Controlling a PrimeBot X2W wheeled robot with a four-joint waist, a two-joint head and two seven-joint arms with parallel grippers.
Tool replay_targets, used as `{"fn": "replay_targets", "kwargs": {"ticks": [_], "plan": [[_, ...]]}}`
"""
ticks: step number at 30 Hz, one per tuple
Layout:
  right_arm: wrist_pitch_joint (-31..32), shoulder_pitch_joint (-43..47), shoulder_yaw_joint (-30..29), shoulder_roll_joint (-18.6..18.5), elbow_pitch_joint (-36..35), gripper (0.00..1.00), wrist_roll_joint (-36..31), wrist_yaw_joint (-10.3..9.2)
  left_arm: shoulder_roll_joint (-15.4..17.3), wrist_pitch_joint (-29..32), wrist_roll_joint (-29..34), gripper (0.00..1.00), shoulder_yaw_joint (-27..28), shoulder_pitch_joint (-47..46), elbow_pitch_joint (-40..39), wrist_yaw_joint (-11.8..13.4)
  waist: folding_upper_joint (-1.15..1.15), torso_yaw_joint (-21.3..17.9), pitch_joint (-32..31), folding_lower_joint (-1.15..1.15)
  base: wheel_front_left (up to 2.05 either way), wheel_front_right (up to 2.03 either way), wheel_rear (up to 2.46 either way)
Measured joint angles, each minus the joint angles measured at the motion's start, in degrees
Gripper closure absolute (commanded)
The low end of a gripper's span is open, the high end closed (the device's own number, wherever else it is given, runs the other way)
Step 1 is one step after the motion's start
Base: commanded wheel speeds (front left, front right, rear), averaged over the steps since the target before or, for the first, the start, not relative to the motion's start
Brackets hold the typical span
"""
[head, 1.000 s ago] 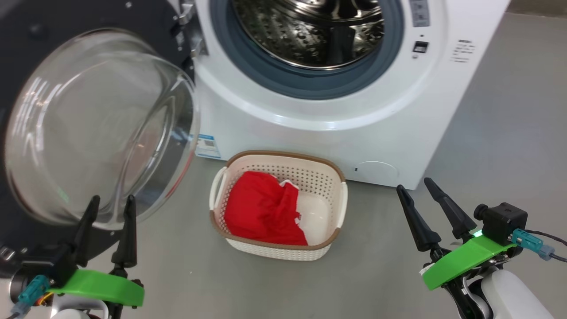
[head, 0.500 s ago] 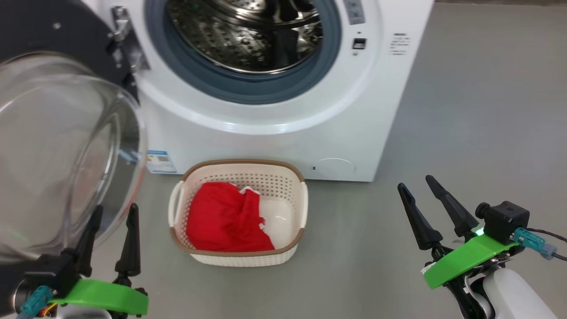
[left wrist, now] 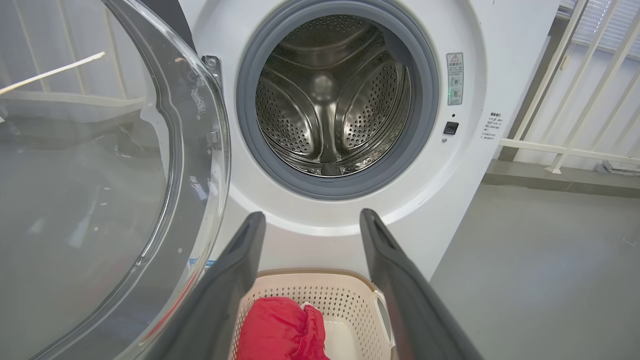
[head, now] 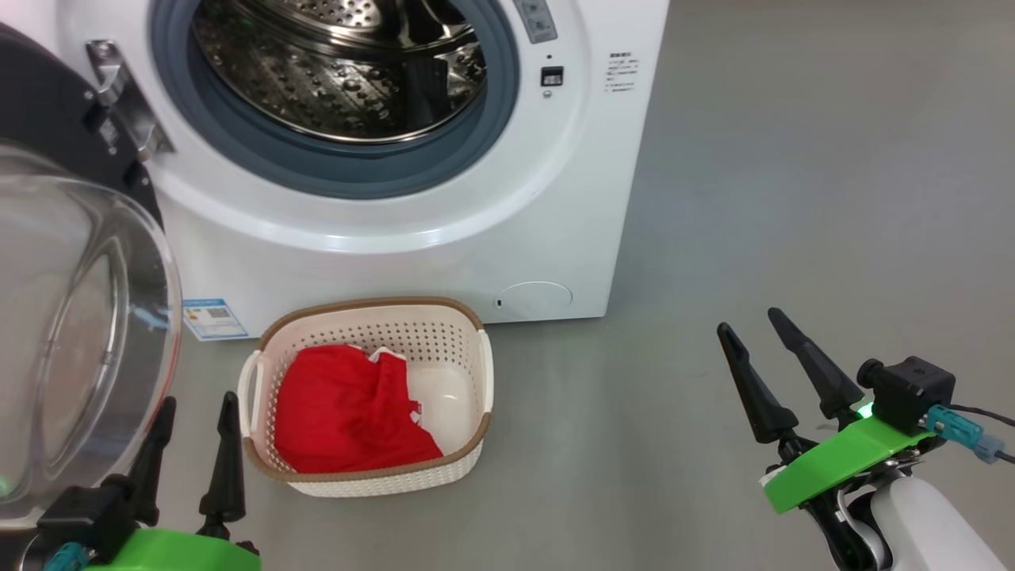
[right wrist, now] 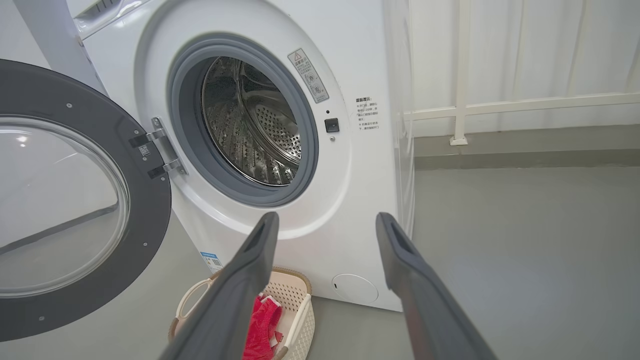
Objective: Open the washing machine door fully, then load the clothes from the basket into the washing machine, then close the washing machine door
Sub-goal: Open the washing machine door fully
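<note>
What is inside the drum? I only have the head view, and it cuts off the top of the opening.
Observer: It's empty. The left wrist view looks straight into the drum: bare perforated steel all round.
Operator: And the whole door?
Observer: The right wrist view shows the washing machine door swung wide on its hinges, its round frame clear of the opening but cut off at the left edge of the view.
Operator: What's behind the washing machine?
Observer: A white railing stands behind it.

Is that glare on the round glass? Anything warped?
Head view: the washing machine door carries pale reflections; the drum glints. Left wrist view: the door's curved glass smears what lies behind. Right wrist view: the wide lens tilts the washing machine.
</note>
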Motion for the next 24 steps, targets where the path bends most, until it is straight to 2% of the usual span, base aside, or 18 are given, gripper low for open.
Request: {"fn": "replay_targets", "kwargs": {"ticks": [5, 24], "plan": [[0.0, 0.0, -1.1, -0.5, -0.1, 0.00, -0.3, 0.00, -0.6, -0.1, 1.9, 0.00, 0.9, 0.3, -0.9, 0.0, 0.00, -1.1, -0.1, 0.00, 0.00, 0.00, 0.00], [0.0, 1.1, -2.9, -0.6, -0.6, 0.00, -1.5, 0.00, -2.0, -0.2, 3.5, 0.00, 1.9, 1.4, -2.2, -0.6, 0.00, -0.6, -0.3, 0.00, 0.00, 0.00, 0.00]]}}
